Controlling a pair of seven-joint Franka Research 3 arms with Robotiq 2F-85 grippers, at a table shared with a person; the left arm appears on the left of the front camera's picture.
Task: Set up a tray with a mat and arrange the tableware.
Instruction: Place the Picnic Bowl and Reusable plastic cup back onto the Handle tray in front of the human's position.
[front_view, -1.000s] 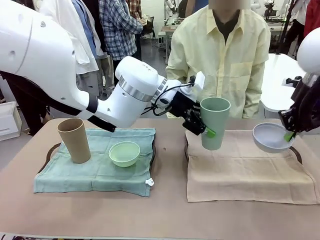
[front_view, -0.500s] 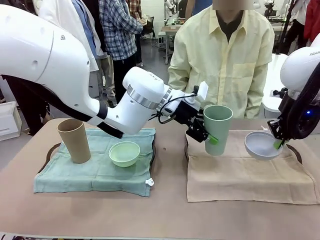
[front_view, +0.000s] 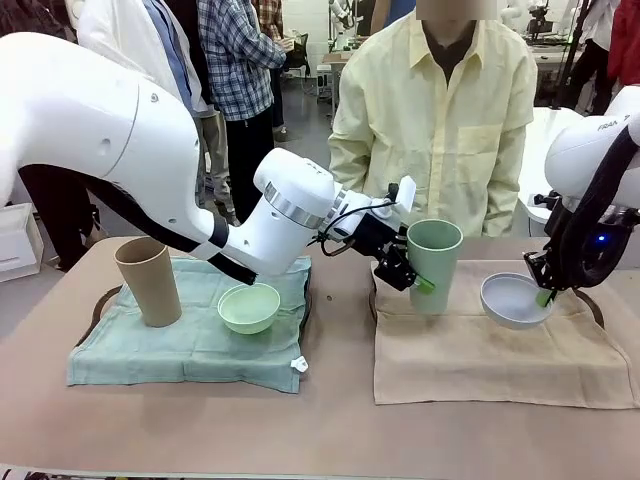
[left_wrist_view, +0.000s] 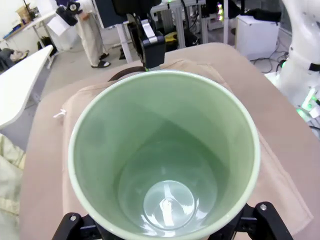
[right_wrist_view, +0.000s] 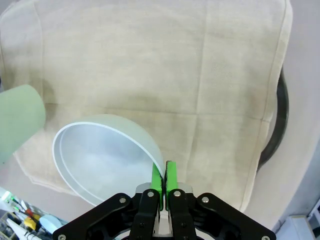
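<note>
Brown-covered surface (front_view: 330, 420), shared with a person in a pale yellow shirt (front_view: 440, 110) at the far side; other people are seen behind.

Left tray: teal mat (front_view: 190, 320) is laid, tan tumbler (front_view: 148, 280) upright on its left part, mint green bowl (front_view: 249, 306) to its right. Both are already placed.

Right tray: beige mat (front_view: 490, 350) is spread, dark tray rim (right_wrist_view: 277, 125) seen at its edge.

Change over the last second: pale green tumbler (front_view: 433, 262) has been lowered; its base now appears at or just above the far left part of the beige mat. It is held upright by the left gripper (front_view: 412, 275), jaws set wide around its wall. Whitish-blue bowl (front_view: 516, 300) has been brought left and down, tilted, low over the mat's far right part, its rim pinched by the right gripper (right_wrist_view: 164, 177), jaws nearly together.

Judgement: both last pieces are close to set-down; release is not yet made.

Writing: "FRA…" is partly legible on the right arm (front_view: 600, 130); nothing else is readable.
</note>
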